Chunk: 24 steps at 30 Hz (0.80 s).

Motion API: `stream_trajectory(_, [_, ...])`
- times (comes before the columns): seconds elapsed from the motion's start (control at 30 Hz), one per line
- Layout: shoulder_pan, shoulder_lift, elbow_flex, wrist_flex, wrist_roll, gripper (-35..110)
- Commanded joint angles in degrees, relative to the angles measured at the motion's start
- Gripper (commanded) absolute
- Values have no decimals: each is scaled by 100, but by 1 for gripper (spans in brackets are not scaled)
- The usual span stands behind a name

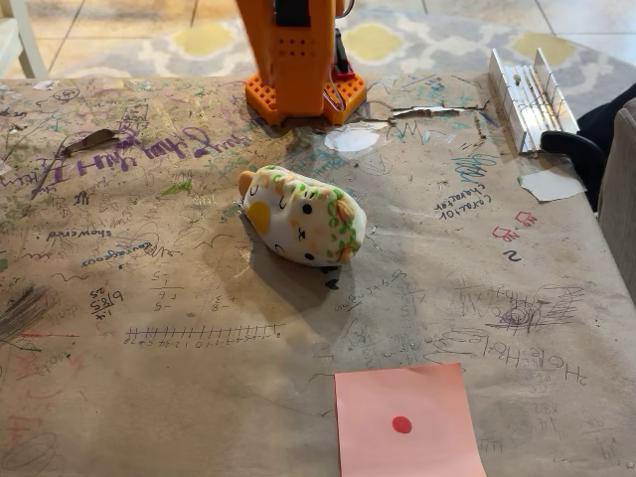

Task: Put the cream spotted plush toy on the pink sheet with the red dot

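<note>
- here we go: the cream spotted plush toy (pixel 301 215) is lying on its side near the middle of the table (pixel 149 397), on brown paper scribbled all over with pen marks.
- its long axis runs left to right in the fixed view, dipping a little toward the right, with the yellow patch and one small orange ear at the left end and another orange ear toward the right.
- the pink sheet with the red dot (pixel 405 422) sits at the bottom edge of the picture, below and to the right of the toy, well apart from it, nothing resting on it yet.
- my orange arm base (pixel 296 60) stands at the far side of the table, straight behind the toy; the toy lies between my base and the sheet.
- i cannot make out my fingers here, so i cannot tell whether they are spread or pressed together, and i cannot say exactly which way the toy lies from them.
- my read: nothing is grasped yet, the task is at its start.
- the move to come, as i judge it: reach out from the base toward the toy, close across its short width rather than along its length, then carry it on in the same outward direction, drifting right, to the sheet.
- soft round body, so it may squash or roll in a shallow pinch.
</note>
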Motion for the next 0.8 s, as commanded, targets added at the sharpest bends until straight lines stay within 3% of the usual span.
stream_trajectory(0.0, [765, -1793, -466, -554, -1125, 36])
stream_trajectory(0.07, [1099, -2663, -466, -1274, -1406, 36])
stream_trajectory(0.2, [1204, -3981, 360, -3683, -1195, 40])
stream_trajectory(0.37, [782, -4368, 475, -4456, -422, 35])
stream_trajectory(0.5, [264, -4342, 1257, -6319, -26, 31])
stream_trajectory(0.63, [-123, -3735, 1960, -6653, -264, 25])
stream_trajectory(0.77, [-396, -3524, 2241, -7137, 202, 9])
